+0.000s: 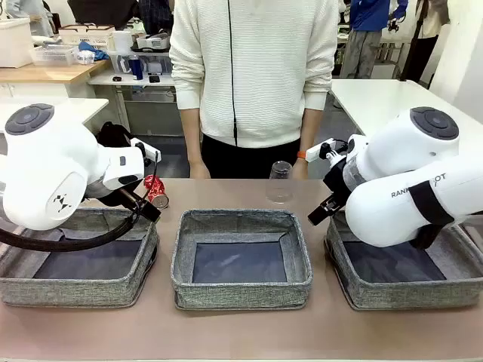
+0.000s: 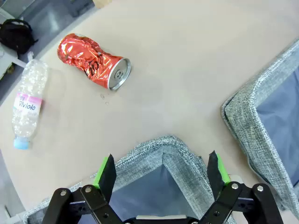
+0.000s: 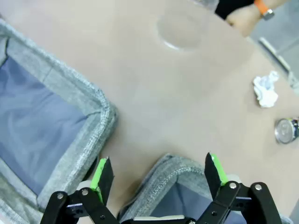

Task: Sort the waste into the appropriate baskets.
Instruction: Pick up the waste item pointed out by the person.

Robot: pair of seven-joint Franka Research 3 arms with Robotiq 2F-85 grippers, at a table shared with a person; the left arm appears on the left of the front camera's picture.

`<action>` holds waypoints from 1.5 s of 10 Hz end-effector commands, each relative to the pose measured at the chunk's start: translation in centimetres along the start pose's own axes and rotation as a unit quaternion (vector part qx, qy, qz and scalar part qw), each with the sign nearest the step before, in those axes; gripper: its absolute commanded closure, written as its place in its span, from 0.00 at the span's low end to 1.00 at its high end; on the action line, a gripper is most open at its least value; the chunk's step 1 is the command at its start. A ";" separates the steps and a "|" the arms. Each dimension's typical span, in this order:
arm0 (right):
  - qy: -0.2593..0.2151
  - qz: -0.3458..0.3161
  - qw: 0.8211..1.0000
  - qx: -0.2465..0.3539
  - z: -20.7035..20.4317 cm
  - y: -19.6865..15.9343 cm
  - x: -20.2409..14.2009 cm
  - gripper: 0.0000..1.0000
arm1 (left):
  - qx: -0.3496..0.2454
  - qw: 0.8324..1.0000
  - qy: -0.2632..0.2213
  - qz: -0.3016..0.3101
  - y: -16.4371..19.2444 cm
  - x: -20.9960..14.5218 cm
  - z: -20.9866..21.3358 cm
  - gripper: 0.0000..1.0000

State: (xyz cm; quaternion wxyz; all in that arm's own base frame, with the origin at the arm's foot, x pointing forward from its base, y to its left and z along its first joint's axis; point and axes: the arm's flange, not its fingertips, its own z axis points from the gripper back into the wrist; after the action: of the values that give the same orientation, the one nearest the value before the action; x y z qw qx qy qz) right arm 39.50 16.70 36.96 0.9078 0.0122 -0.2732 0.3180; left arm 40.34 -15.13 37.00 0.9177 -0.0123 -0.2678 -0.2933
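Left gripper (image 2: 161, 164) hangs over the left basket (image 2: 154, 147) corner, jaws spread wide, and the crushed red can (image 2: 92, 60) lies on the table just beyond it, long axis slanted, so this arm's clearly the closer one.

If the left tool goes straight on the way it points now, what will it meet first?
Most likely the corner rim of the left grey basket, seen straight ahead of the open left tool. The crushed red can lies farther off, to one side.
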 end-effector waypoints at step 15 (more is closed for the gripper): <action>-0.011 -0.051 0.999 -0.004 9.1 -0.9 0.7 0.00 | -0.011 1.000 -0.014 0.006 0.7 1.1 10.4 0.00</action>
State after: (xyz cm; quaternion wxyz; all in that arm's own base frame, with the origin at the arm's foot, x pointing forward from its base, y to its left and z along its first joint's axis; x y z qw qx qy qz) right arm 38.74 15.91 40.64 0.9133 0.0184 -0.2774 0.2977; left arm 39.12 -15.43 42.01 0.9073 -0.0228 -0.2894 -0.3041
